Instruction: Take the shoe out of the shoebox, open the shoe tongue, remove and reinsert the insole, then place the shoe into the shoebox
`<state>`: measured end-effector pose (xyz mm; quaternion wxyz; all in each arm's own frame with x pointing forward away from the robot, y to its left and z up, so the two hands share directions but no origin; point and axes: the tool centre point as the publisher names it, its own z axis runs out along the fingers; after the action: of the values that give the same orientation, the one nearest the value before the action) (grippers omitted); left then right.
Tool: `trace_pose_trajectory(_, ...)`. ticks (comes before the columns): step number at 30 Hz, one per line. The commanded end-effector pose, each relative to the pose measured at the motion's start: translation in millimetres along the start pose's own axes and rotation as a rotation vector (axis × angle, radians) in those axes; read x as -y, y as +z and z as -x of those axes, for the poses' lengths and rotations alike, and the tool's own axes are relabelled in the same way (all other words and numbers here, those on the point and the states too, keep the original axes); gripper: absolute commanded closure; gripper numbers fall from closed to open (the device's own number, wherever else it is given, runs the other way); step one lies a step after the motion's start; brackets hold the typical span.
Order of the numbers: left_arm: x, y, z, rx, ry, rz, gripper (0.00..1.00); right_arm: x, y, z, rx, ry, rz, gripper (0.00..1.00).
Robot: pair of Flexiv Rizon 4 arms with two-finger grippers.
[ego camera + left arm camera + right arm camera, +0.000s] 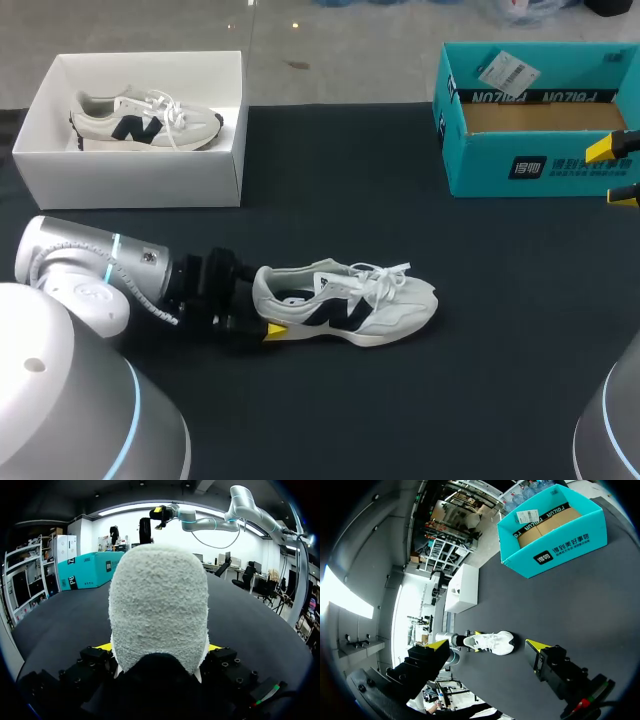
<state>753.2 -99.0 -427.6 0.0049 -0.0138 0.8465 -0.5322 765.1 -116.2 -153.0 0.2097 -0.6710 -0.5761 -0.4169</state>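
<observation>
A white sneaker (350, 305) with a dark side logo lies on its sole on the black table, toe to the right. My left gripper (262, 305) is at its heel. In the left wrist view the fuzzy white heel (159, 610) fills the space between the fingers, and both yellow tips press its sides, so the gripper is shut on it. My right gripper (615, 172) hangs open and empty at the far right, in front of the teal box. In the right wrist view the sneaker (492, 642) lies far ahead of the open right gripper (487, 647).
A white shoebox (130, 190) at the back left holds a second matching sneaker (145, 118). An open teal box (540, 165) with a brown floor stands at the back right. My right arm (210, 522) shows in the left wrist view.
</observation>
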Motion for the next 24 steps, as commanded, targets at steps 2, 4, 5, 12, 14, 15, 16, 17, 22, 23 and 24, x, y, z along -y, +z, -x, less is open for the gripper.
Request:
trace_pose_trajectory(2, 0.1, 1.3, -0.9, 0.001, 0.000, 0.001, 1.00, 0.5, 0.6, -0.3, 0.003, 0.001, 0.001, 0.00)
trace_pose_trajectory(4, 0.1, 1.3, -0.9, 0.001, 0.000, 0.001, 1.00, 0.5, 0.6, -0.3, 0.003, 0.001, 0.001, 0.00)
trace_pose_trajectory(5, 0.1, 1.3, -0.9, 0.001, 0.000, 0.001, 1.00, 0.5, 0.6, -0.3, 0.003, 0.001, 0.001, 0.00)
trace_pose_trajectory(12, 0.1, 1.3, -0.9, 0.001, 0.000, 0.001, 1.00, 0.5, 0.6, -0.3, 0.003, 0.001, 0.001, 0.00)
trace_pose_trajectory(14, 0.1, 1.3, -0.9, 0.001, 0.000, 0.001, 1.00, 0.5, 0.6, -0.3, 0.003, 0.001, 0.001, 0.00)
trace_pose_trajectory(15, 0.1, 1.3, -0.9, 0.001, 0.000, 0.001, 1.00, 0.5, 0.6, -0.3, 0.003, 0.001, 0.001, 0.00)
trace_pose_trajectory(16, 0.1, 1.3, -0.9, 0.001, 0.000, 0.001, 1.00, 0.5, 0.6, -0.3, 0.003, 0.001, 0.001, 0.00)
trace_pose_trajectory(17, 0.1, 1.3, -0.9, 0.001, 0.000, 0.001, 1.00, 4.0, 5.7, -4.3, 0.033, -0.008, -0.005, 0.00)
trace_pose_trajectory(22, 0.1, 1.3, -0.9, 0.001, 0.000, 0.001, 1.00, 22.8, 32.1, -28.0, 0.140, -0.038, -0.023, 0.00)
trace_pose_trajectory(23, 0.1, 1.3, -0.9, 0.001, 0.000, 0.001, 1.00, 27.7, 37.3, -33.7, 0.171, -0.039, -0.017, 0.00)
trace_pose_trajectory(24, 0.1, 1.3, -0.9, 0.001, 0.000, 0.001, 1.00, 32.4, 41.8, -39.0, 0.188, -0.037, -0.009, 0.00)
